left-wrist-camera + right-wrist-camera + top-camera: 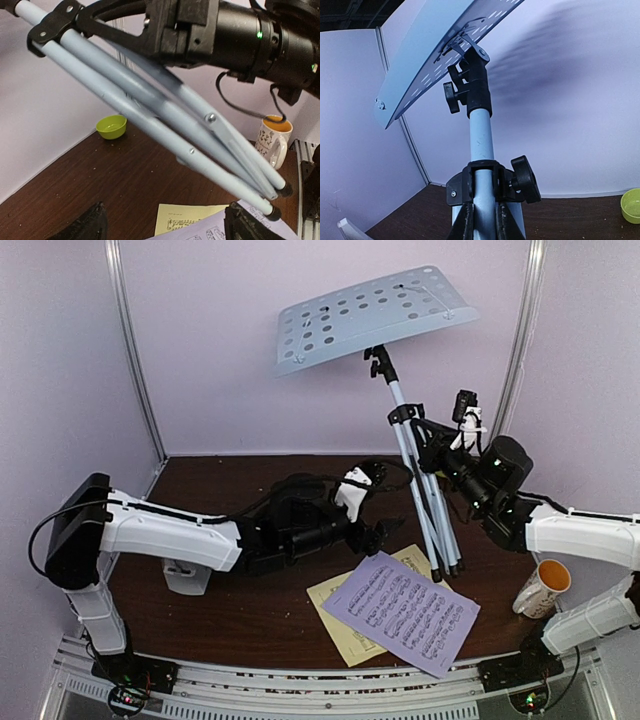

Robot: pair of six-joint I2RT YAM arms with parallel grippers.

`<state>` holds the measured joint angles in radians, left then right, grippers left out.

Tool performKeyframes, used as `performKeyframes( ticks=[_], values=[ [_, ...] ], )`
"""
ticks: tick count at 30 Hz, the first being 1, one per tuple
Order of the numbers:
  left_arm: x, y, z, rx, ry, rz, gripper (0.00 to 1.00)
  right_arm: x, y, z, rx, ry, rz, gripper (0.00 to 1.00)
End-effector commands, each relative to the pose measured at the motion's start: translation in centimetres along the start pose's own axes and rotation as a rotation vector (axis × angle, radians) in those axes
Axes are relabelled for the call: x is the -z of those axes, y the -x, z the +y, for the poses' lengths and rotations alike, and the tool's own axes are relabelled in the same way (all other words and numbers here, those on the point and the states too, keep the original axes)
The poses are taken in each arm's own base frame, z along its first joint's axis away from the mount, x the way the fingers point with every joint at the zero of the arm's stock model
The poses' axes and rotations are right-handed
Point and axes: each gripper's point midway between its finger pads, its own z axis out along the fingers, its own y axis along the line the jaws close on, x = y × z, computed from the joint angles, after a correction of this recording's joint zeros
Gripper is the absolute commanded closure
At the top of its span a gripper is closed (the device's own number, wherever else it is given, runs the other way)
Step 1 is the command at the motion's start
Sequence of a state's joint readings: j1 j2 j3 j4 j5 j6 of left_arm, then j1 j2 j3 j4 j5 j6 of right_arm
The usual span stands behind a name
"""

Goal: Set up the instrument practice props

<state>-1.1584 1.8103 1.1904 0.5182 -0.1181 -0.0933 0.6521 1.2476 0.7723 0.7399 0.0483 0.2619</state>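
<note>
The grey perforated music-stand desk (375, 315) sits on top of a silver tripod (425, 495) with its legs folded together, feet above the table. My right gripper (435, 452) is shut on the tripod's pole just below the black collar; its fingers (463, 222) flank the pole (481, 135) under the desk (430, 45). My left gripper (393, 533) is open and empty, just left of the legs (165, 115). The lilac page (405, 612) lies over the pale yellow page (335, 605) at the front. A light grey shape (187, 577) under the left arm may be the metronome.
A mug with orange inside (543, 588) stands at the right front; it also shows in the left wrist view (272, 140). A small green bowl (111, 126) sits by the back wall, also in the right wrist view (631, 205). Lilac walls enclose the brown table (250, 610).
</note>
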Motion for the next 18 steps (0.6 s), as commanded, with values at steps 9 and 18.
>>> performKeyframes(
  ticks=[9, 18],
  values=[
    [-2.2, 1.8, -3.3, 0.035, -0.074, -0.081, 0.20, 4.4, 16.1, 6.1, -0.185, 0.174, -0.601, 1.00],
    [-0.6, 0.6, 2.2, 0.057, 0.236, -0.069, 0.37, 5.2, 15.7, 7.0, -0.166, 0.158, -0.604, 1.00]
  ],
)
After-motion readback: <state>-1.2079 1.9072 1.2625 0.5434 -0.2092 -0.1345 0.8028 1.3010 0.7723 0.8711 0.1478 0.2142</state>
